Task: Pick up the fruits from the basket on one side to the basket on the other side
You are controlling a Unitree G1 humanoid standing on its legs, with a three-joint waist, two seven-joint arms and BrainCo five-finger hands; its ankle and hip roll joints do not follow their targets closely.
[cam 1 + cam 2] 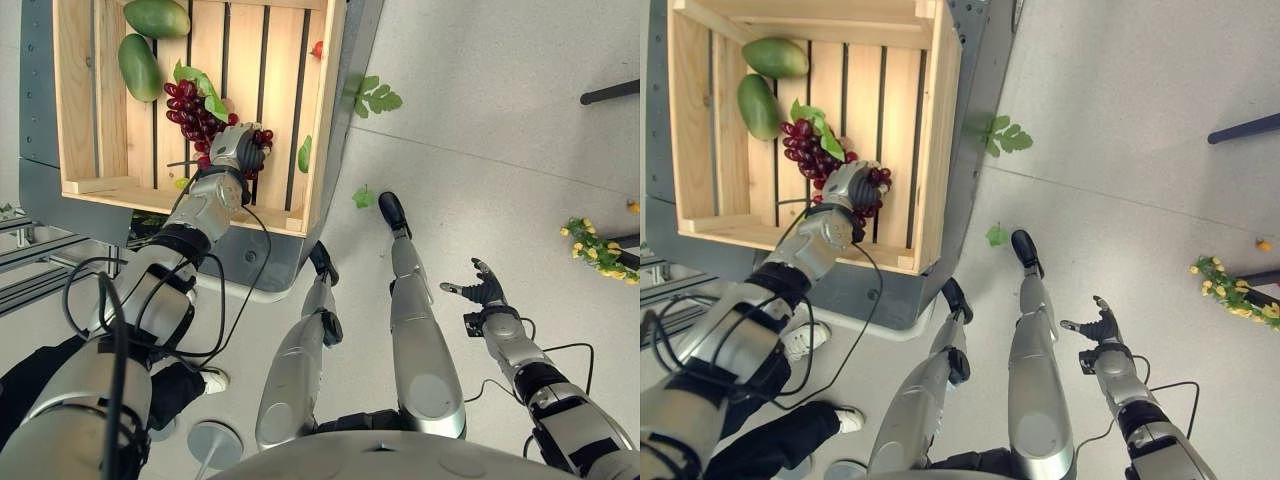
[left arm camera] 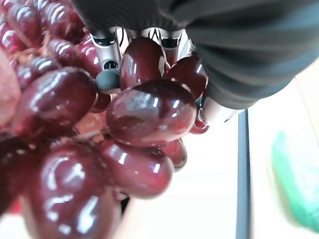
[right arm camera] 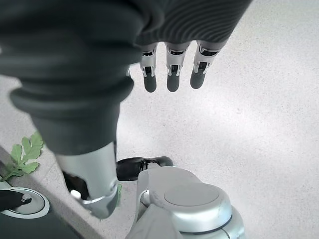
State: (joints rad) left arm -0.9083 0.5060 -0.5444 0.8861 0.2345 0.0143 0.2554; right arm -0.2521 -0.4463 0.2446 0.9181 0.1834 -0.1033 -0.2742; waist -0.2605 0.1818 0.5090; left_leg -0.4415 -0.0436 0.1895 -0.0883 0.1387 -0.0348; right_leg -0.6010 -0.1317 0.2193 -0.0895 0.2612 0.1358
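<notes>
Red grapes, gripped at the crate's near edge

Our left hand (image 1: 236, 148) curls round the near end of the grape bunch (image 1: 195, 112), which runs toward the crate's (image 1: 78, 100) far left corner and 2 mangoes (image 1: 139, 66); our right hand (image 1: 486, 288) hangs open, well apart.

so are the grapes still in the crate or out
In the crate. The left hand is curled round one end of the grapes, but the bunch lies over the crate slats, inside its walls.

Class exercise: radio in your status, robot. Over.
Left hand shut on grapes in crate. Right hand open over floor. Two mangoes remain. Nothing blocking.
</notes>
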